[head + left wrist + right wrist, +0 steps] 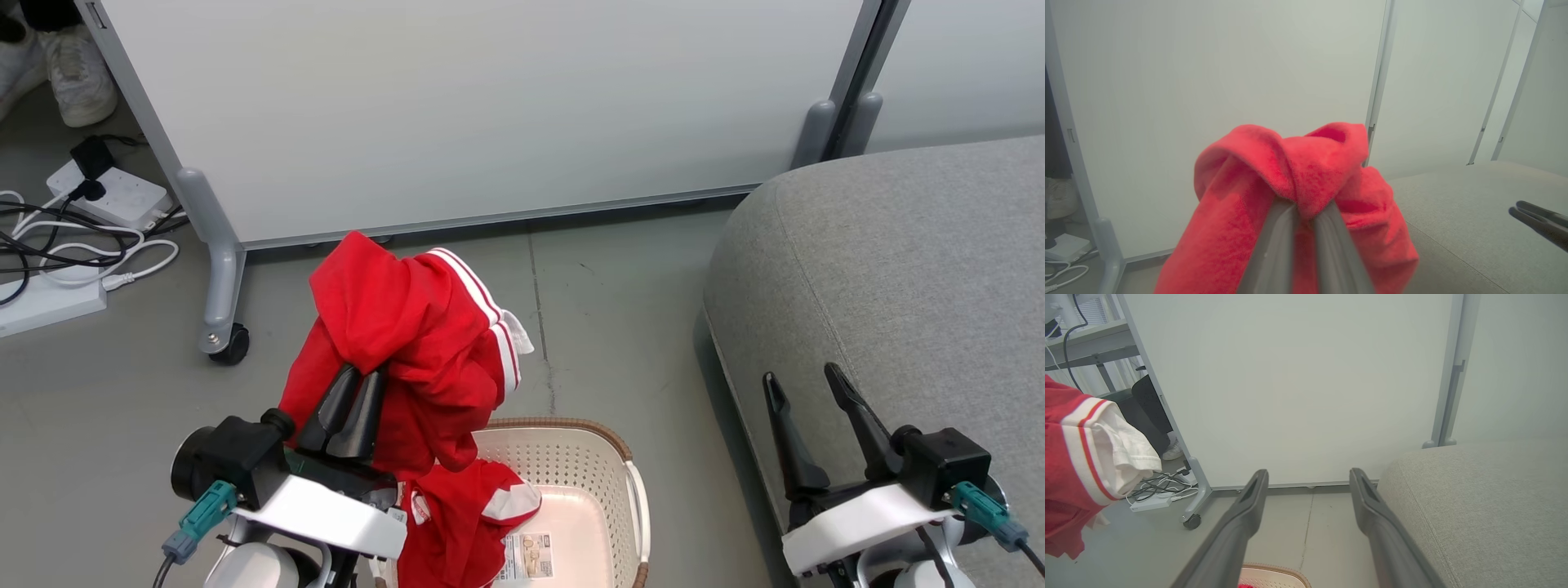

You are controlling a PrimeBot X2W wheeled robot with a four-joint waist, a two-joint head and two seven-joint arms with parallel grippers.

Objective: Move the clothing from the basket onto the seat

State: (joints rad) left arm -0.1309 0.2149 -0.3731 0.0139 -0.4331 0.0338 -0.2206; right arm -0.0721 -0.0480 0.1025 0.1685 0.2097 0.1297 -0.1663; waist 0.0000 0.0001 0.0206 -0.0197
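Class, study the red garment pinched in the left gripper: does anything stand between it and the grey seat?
Nothing visible does. The garment hangs from the left gripper above the basket; only floor lies between it and the seat. The open right gripper sits at the seat's near edge.

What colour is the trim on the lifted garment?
Trim: white with a red line; best in right wrist view.

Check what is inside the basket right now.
A red garment with white trim lies at the basket's left side, a label sticker beside it on the bare floor. Whatever lies beneath that garment, and the near-left corner behind the left arm, is hidden.
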